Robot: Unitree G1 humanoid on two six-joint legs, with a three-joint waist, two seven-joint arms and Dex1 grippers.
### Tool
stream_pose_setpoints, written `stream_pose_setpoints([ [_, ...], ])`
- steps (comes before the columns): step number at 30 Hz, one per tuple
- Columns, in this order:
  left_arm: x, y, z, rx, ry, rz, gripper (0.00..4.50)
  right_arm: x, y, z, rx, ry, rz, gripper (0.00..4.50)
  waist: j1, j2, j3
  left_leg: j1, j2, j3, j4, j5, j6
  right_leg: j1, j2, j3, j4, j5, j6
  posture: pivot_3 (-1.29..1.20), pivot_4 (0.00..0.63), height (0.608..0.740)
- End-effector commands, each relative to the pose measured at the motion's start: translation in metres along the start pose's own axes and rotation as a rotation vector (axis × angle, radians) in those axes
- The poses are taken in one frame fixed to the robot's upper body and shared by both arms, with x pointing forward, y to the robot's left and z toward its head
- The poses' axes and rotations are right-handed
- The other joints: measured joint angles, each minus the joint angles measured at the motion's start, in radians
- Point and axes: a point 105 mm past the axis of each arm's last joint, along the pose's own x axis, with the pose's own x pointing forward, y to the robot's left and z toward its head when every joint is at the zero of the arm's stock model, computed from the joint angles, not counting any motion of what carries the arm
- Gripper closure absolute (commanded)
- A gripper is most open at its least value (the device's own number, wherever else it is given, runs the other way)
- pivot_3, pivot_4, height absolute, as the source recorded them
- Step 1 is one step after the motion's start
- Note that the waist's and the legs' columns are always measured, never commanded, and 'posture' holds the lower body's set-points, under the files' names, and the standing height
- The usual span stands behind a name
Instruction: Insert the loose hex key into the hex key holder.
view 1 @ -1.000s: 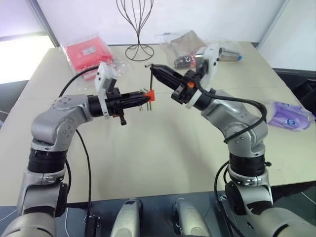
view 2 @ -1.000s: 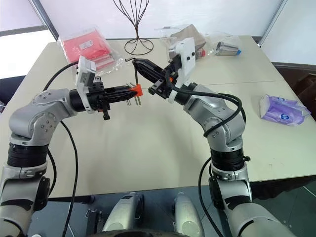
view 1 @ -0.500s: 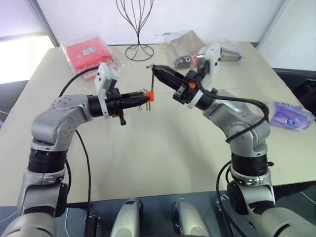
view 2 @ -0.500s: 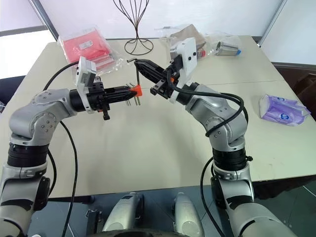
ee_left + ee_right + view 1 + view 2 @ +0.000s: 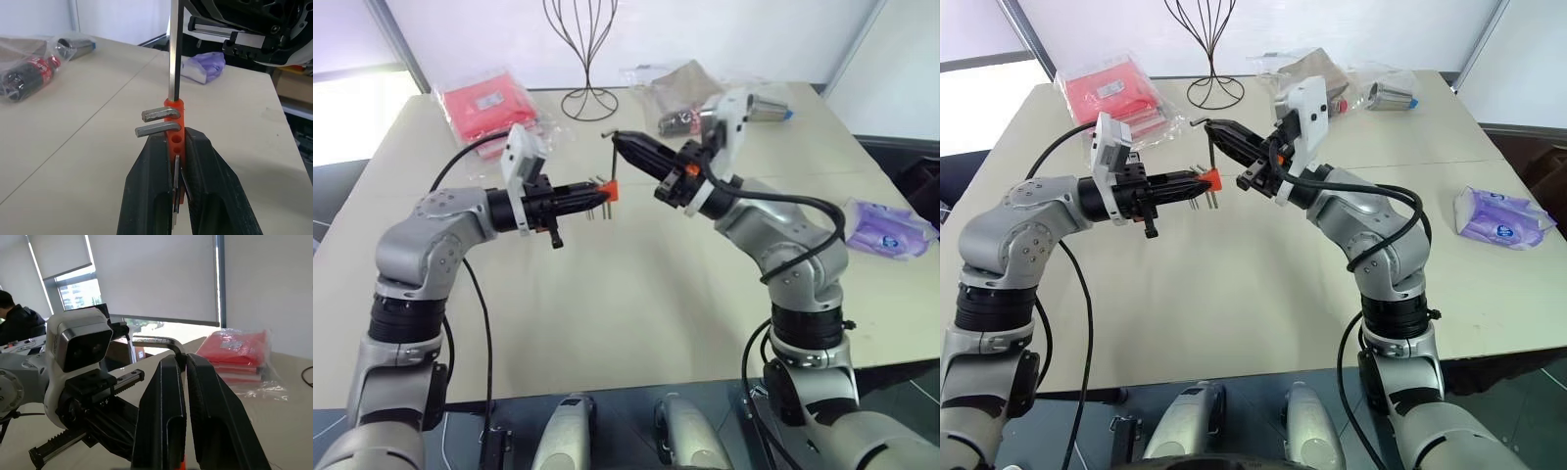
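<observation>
Beige table (image 5: 636, 294) carries clutter along the far edge: black wire stand (image 5: 588, 59), red flat packets in clear plastic (image 5: 487, 101) at far left, a bagged pile with a dark bottle (image 5: 680, 93) and a metal cup (image 5: 766, 106) at far right, purple tissue pack (image 5: 886, 227) by the right edge.

Both arms are raised over the table's middle, tips close together.

Left gripper (image 5: 597, 194) points level toward the right, fingers (image 5: 154, 196) clamped tight on the hex key holder (image 5: 610, 189). The orange block sits between the fingertips, above the table, not touching it. Two short bent grey keys (image 5: 159, 122) stick out of its side, with open holes beneath them.

Right gripper (image 5: 619, 140) angles toward the left, fingers (image 5: 168, 396) closed on the loose hex key (image 5: 1210, 147), pinched right at the bend. Short leg juts sideways past the fingertips; long leg hangs straight down.

In the left wrist view the long shank (image 5: 175, 49) meets the holder's top end; how deep it is seated, I cannot tell.
</observation>
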Motion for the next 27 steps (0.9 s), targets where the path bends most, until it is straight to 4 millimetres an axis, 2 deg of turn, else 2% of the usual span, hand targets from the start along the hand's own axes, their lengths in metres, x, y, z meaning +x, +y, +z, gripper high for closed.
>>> stream_pose_setpoints([
  [1,-0.001,-0.003,0.012,0.050,-0.033,-0.015,4.50,0.002,0.012,0.013,-0.026,-0.045,0.041,4.39,0.000,0.000,0.000,0.000,0.000,0.000,0.000,0.000,0.000,0.000,0.000,0.000,0.000,0.000,0.000,0.00,0.150,0.740],
  [12,0.000,-0.004,0.014,0.053,-0.038,-0.019,4.50,-0.001,0.009,0.007,-0.039,-0.018,0.032,4.39,0.000,0.000,0.000,0.000,0.000,0.000,0.000,0.000,0.000,0.000,0.000,0.000,0.000,0.000,0.000,0.00,0.150,0.740],
  [27,0.001,-0.005,0.014,0.058,-0.037,-0.026,4.50,-0.004,0.000,0.010,-0.074,-0.011,0.010,4.39,0.000,0.000,0.000,0.000,0.000,0.000,0.000,0.000,0.000,0.000,0.000,0.000,0.000,0.000,0.000,0.00,0.150,0.740],
])
